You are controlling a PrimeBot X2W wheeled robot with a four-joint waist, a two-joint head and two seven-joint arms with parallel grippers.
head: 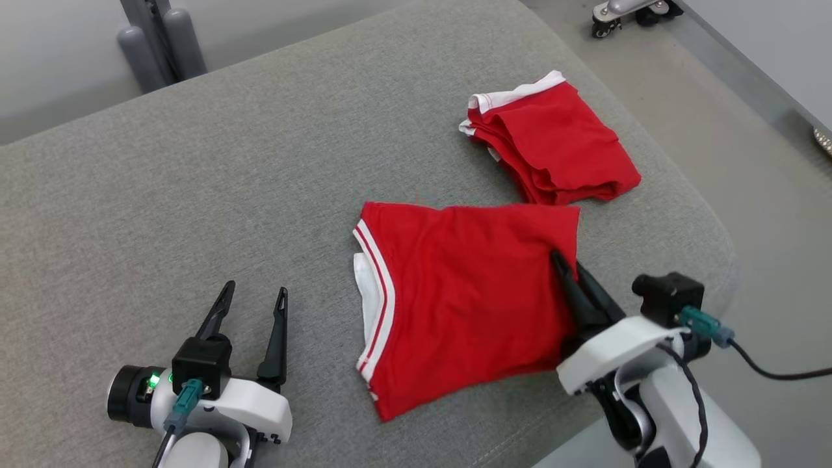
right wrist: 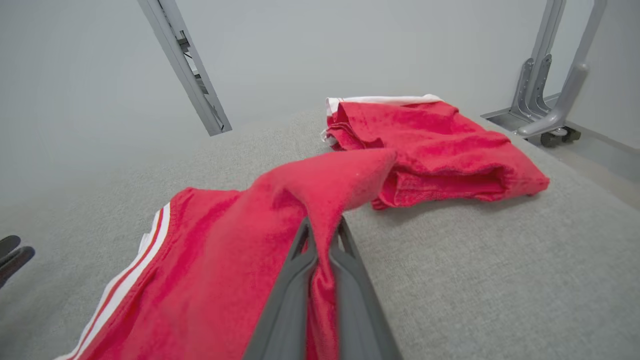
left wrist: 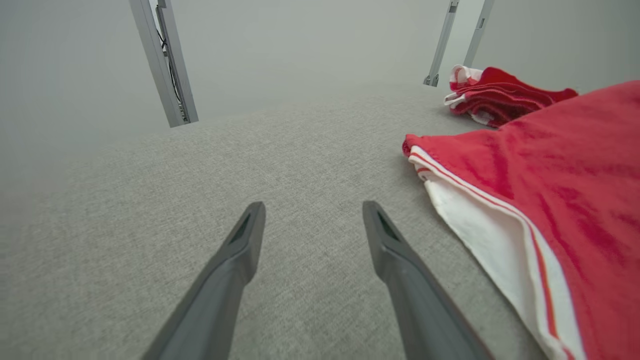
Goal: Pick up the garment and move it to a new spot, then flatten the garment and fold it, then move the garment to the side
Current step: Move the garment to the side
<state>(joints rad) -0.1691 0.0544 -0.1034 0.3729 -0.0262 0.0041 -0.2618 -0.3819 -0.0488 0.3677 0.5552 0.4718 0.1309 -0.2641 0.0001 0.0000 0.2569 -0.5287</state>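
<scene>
Red garment (head: 468, 292) is pinched at its edge by right gripper (head: 567, 263); left gripper (head: 256, 290) spread, empty. Limp, light: plain edge gripped.

The left gripper (left wrist: 312, 205) hovers low over a grey fabric surface (left wrist: 150, 200), its two dark fingers spread apart with nothing between them. To its right lies a red garment (left wrist: 560, 190), its white band with thin red stripes (left wrist: 480, 225) facing the gripper and well clear of the fingers. Farther off, just beyond that garment, sits a second red-and-white garment folded into a stack (left wrist: 500, 97), with a grey metal post (left wrist: 167, 65) at the upper left and two slimmer posts (left wrist: 442, 45) behind the stack.
</scene>
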